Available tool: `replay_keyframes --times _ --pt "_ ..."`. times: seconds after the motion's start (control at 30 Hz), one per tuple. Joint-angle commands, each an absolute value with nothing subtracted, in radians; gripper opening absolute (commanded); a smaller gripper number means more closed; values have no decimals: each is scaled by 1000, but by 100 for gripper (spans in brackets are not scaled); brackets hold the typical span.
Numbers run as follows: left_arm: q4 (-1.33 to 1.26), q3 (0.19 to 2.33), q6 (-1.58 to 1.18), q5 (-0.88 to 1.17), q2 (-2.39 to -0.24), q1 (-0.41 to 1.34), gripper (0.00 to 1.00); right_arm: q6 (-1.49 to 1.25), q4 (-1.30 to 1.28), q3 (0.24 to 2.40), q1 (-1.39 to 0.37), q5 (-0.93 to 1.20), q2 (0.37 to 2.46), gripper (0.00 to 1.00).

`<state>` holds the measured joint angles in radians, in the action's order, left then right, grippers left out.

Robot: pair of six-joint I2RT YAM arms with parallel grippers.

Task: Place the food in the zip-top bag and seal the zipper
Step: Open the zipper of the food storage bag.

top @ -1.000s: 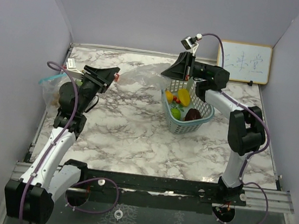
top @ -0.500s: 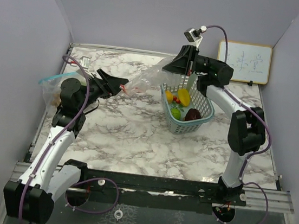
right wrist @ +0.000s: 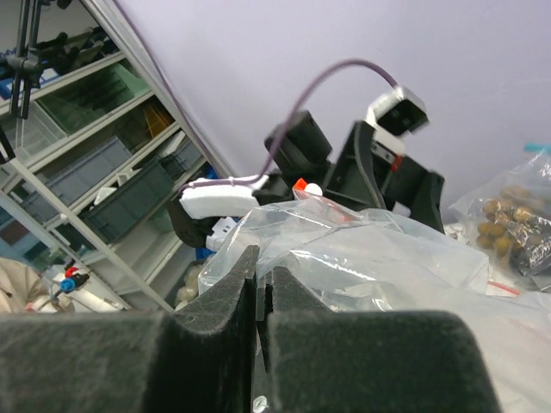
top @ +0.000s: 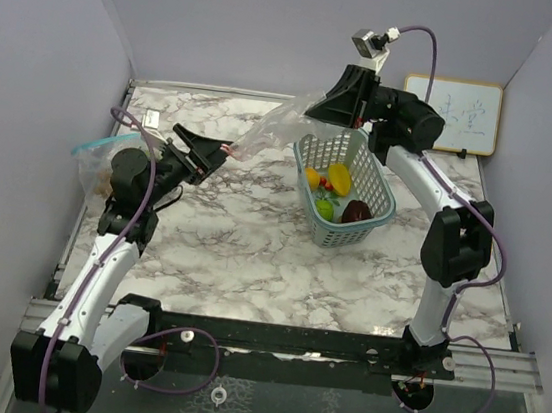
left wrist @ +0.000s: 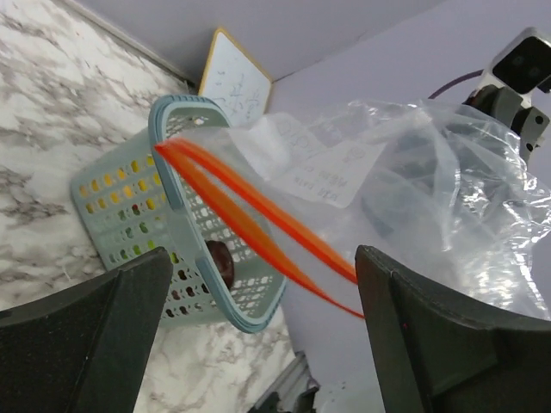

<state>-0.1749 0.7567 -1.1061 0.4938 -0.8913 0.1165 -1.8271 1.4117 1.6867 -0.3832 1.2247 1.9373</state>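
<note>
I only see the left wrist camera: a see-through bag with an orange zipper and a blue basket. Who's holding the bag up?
Observer: The right gripper, shut on the clear plastic zip-top bag at its far edge, near the teal mesh basket.
Operator: What fruit is in the basket?
Observer: It holds yellow pieces, a green round fruit and a dark red-brown piece.
Operator: Any other fruit around?
Observer: A tan-brown berry cluster sits inside a second clear bag with a teal zipper, by the left wall.
</note>
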Motion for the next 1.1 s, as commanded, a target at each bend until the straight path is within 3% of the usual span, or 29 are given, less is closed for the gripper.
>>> replay_keyframes --times 0.0,0.1,0.67,0.73,0.8,0.9,1.0,1.07 --pt "-543 585 -1509 552 -896 107 96 -1811 1528 1730 -385 1228 1923 4" --pt "-707 529 -1651 537 -898 107 99 -1770 1517 1719 -385 1226 1909 4" --pt "-782 619 -1827 496 -952 109 96 -1469 1312 1689 -541 1286 1840 6" --pt "-784 612 -1821 484 -947 109 82 -1473 1318 1667 -541 1285 1829 6" --pt "-785 610 -1808 476 -948 109 59 -1474 1316 1640 -541 1288 1818 6" --pt "-778 615 -1788 486 -959 109 1 -1455 1297 1585 -540 1309 1789 5" --pt "-765 614 -1758 489 -957 107 0 -1290 1050 1528 -537 1332 1736 6" --pt "-723 619 -1711 502 -950 101 0 -1085 747 1507 -523 1317 1687 12"
